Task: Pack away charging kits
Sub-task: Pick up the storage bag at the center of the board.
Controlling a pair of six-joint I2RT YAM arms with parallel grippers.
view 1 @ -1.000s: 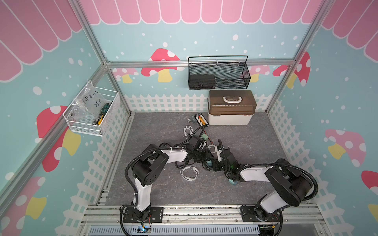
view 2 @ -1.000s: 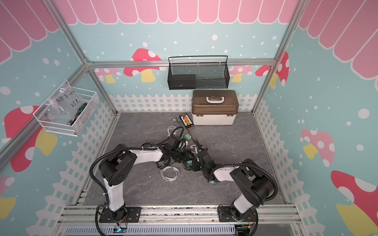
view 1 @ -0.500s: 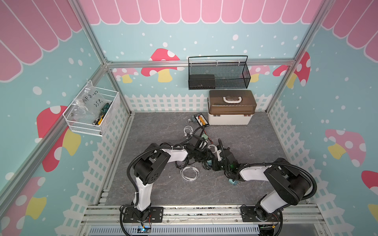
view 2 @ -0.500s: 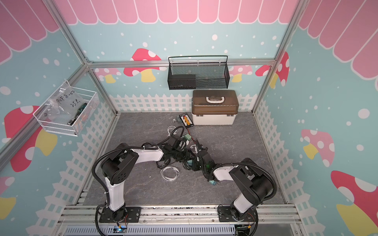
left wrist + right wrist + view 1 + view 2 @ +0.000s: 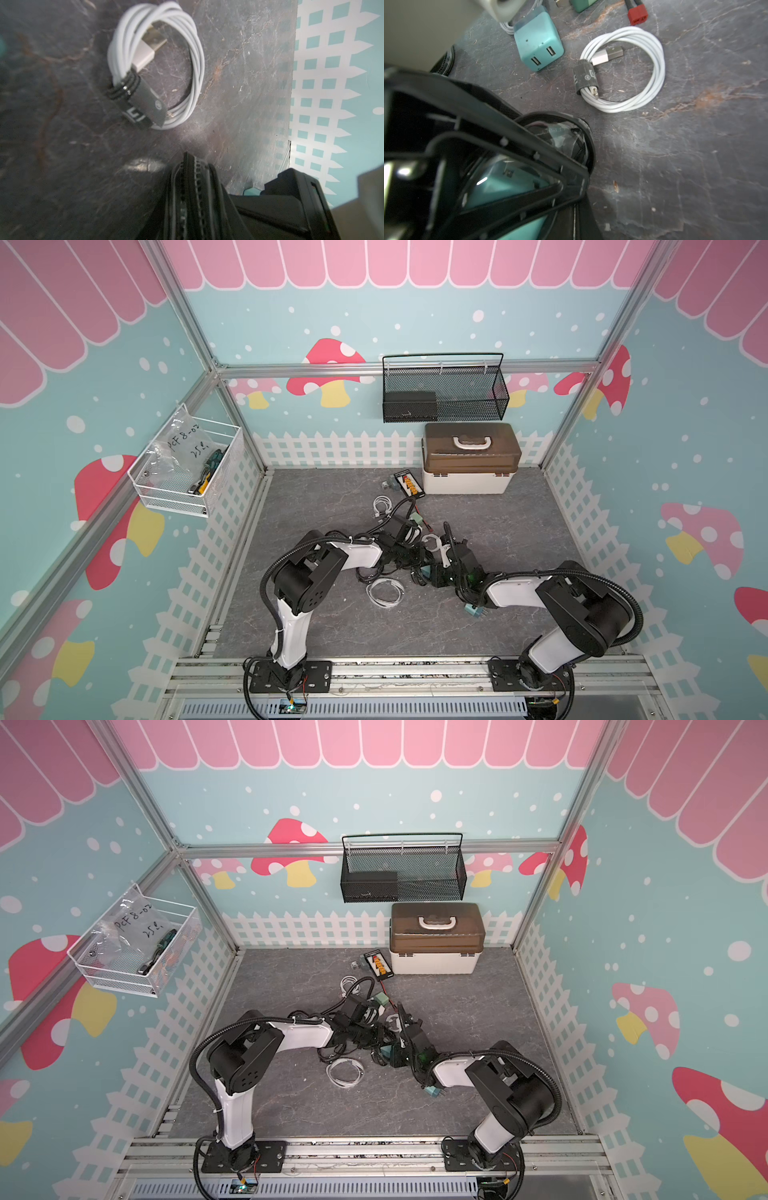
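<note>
Right pincer was closed tight at the rim of the black zip case; left pincer at its zip edge, partly open. One teal adapter appeared inside the case; a second teal adapter and white cable coil lay on the desk beside it. Advised: spread the mouth, load the coil flat. Both arms crowded the case.
</note>
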